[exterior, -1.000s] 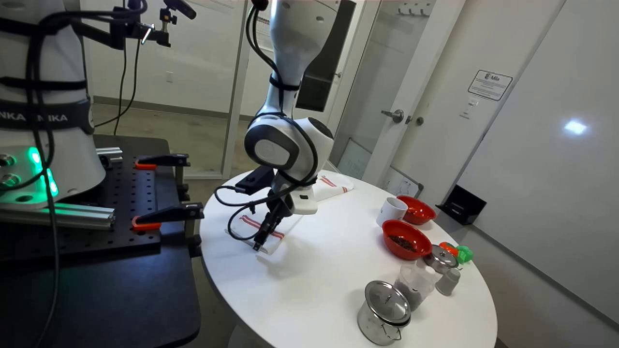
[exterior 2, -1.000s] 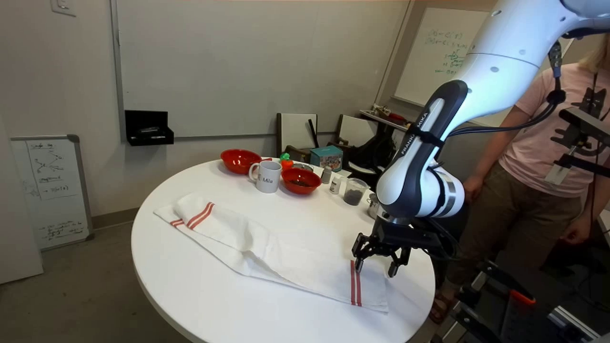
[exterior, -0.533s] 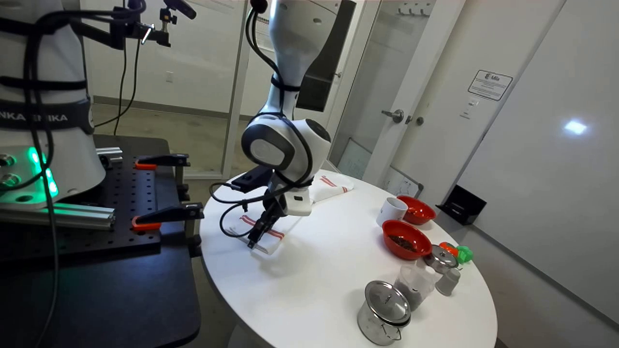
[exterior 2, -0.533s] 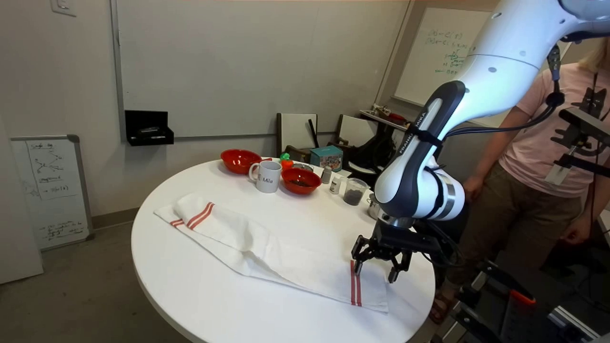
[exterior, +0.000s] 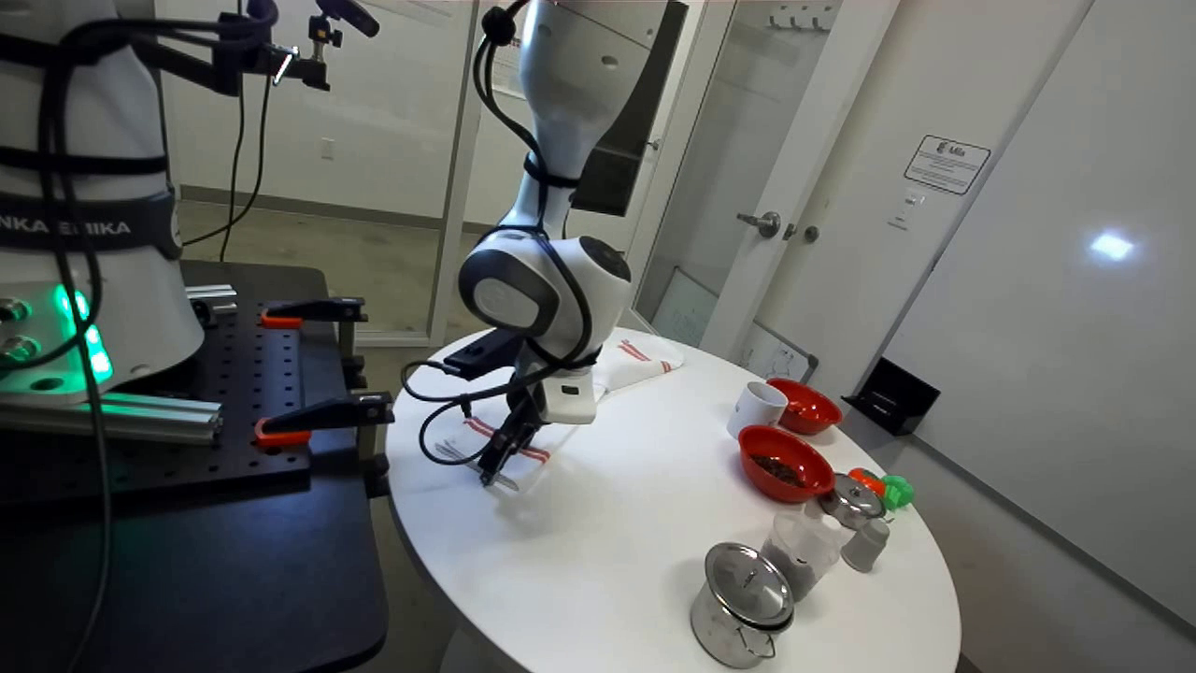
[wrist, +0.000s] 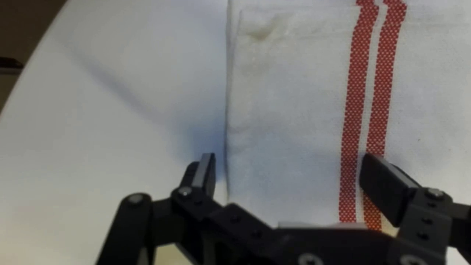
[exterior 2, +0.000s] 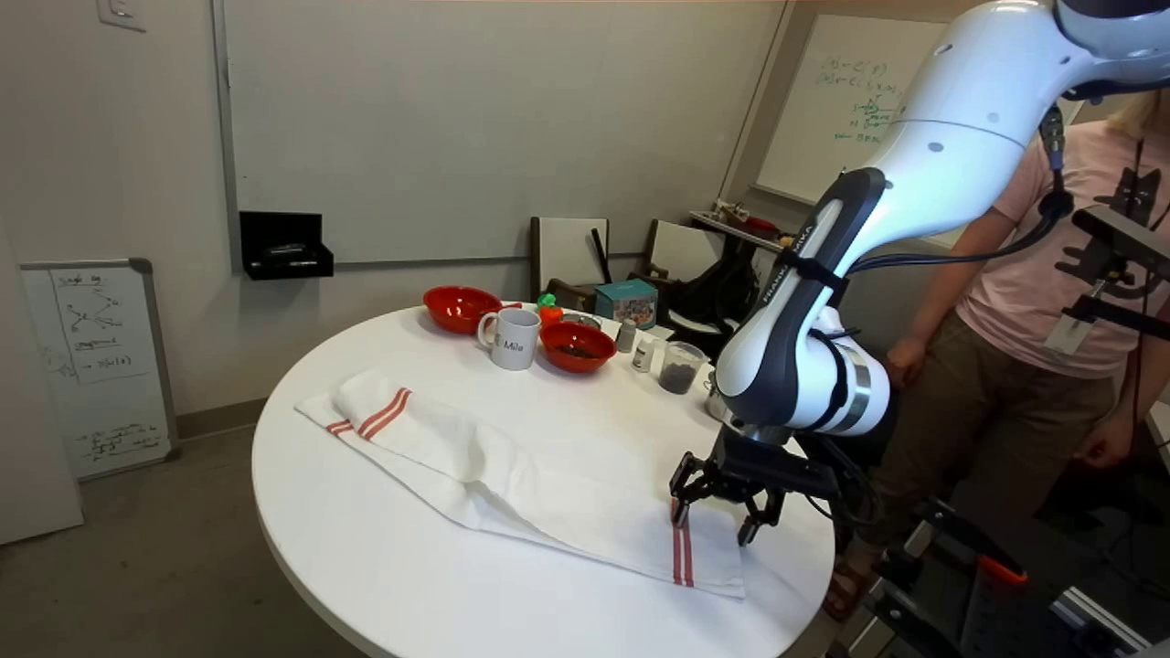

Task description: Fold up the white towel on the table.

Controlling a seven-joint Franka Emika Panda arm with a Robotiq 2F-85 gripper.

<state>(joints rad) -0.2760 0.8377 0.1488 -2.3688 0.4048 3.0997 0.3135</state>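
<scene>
The white towel (exterior 2: 585,521) with red double stripes lies lengthwise folded and wrinkled on the round white table (exterior 2: 411,585). In an exterior view the arm hides its middle, and its far striped end (exterior: 645,355) shows behind. My gripper (exterior 2: 712,530) is open and empty over the towel's near end. In the wrist view the gripper (wrist: 289,160) spans the towel's end edge. One finger (wrist: 206,173) is just outside that edge, over the table. The opposite finger (wrist: 386,187) is over the red stripes (wrist: 353,110). Whether the tips touch the cloth I cannot tell.
Along the table's far side stand a mug (exterior 2: 514,340), two red bowls (exterior 2: 578,347) (exterior 2: 460,309), a clear cup (exterior 2: 681,367) and small jars. A lidded steel pot (exterior: 743,606) stands near the edge. A person (exterior 2: 1033,302) stands behind the arm.
My gripper has come down slightly and shifted a little toward the robot's base, with the jaws staying open. The towel has not visibly moved.
</scene>
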